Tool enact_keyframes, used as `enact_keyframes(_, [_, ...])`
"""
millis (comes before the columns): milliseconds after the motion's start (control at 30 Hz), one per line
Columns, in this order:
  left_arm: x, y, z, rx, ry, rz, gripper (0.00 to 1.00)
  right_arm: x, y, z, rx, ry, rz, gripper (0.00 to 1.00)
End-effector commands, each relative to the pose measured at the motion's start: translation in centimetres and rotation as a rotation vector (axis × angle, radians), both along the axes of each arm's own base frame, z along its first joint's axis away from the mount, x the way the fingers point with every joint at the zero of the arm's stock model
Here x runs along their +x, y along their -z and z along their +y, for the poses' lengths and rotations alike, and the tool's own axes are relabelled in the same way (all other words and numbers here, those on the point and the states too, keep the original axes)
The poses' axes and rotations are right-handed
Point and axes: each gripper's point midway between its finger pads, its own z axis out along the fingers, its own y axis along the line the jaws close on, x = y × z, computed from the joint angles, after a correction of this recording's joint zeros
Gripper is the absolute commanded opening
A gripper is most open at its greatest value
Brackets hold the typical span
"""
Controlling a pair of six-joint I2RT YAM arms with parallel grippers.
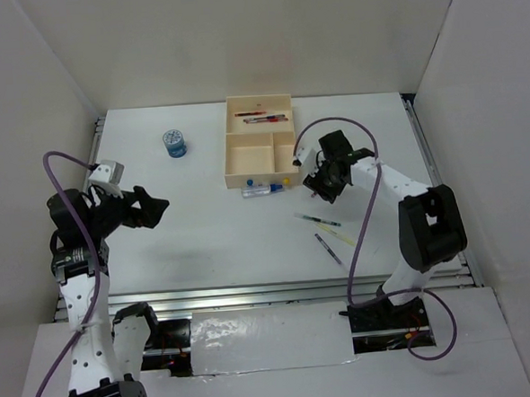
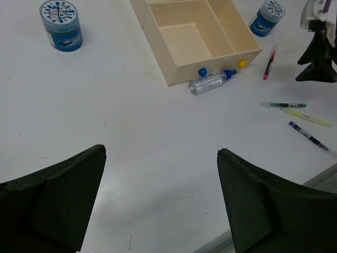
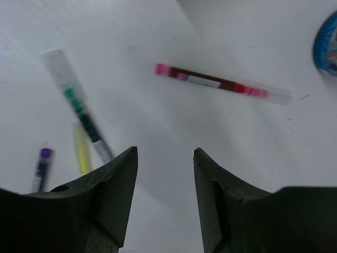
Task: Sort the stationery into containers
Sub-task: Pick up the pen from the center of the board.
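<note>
1. Hovering above the table, the right gripper looks down on a red pen at the upper centre of its wrist view. Its fingers stand partly apart, with nothing between them.
2. Left gripper: fingers spread wide and empty, at the left of the overhead view, well apart from the stationery.
3. Tray: upper centre of the overhead view. Several pens already lie in its long top section.
4. Loose items: a clear bottle just below the tray; a green pen, a yellow pen and a purple pen to its lower right; one blue jar left of the tray, another right of it.
5. Step in hand, as judged: reaching for the red pen. The next move calls for lowering the right gripper, setting its jaws across the barrel, closing, then carrying the pen to the long section.
</note>
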Motion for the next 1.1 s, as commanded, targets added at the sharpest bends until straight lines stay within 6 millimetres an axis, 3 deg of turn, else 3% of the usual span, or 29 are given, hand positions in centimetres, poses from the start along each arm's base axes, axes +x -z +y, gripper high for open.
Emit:
enact_keyframes(0, [0.2, -0.1, -0.2, 0.030, 0.027, -0.036, 0.99, 4.2, -1.7, -2.2, -0.076, -0.070, -0.083, 0.55])
enact_keyframes(167, [0.5, 0.1, -0.5, 0.022, 0.045, -0.043, 0.99, 6.6, -2.3, -5.0, -0.174, -0.310, -0.186, 0.62])
enact_keyframes(433, [0.8, 1.1, -0.6, 0.018, 0.050, -0.029, 0.98, 8.5, -3.1, -4.5, -0.122, -0.559, -0.170, 0.64])
enact_keyframes(633, [1.2, 1.6, -0.4, 0.021, 0.046, -0.017, 0.98, 9.2, -0.8, -3.4, -0.158, -0.675, -0.121, 0.58])
enact_keyframes(1067, [2.3, 2.2, -0.4, -0.014, 0.057, 0.022, 0.98, 8.6, 2.8, -1.7, -0.171, -0.761, -0.008, 0.60])
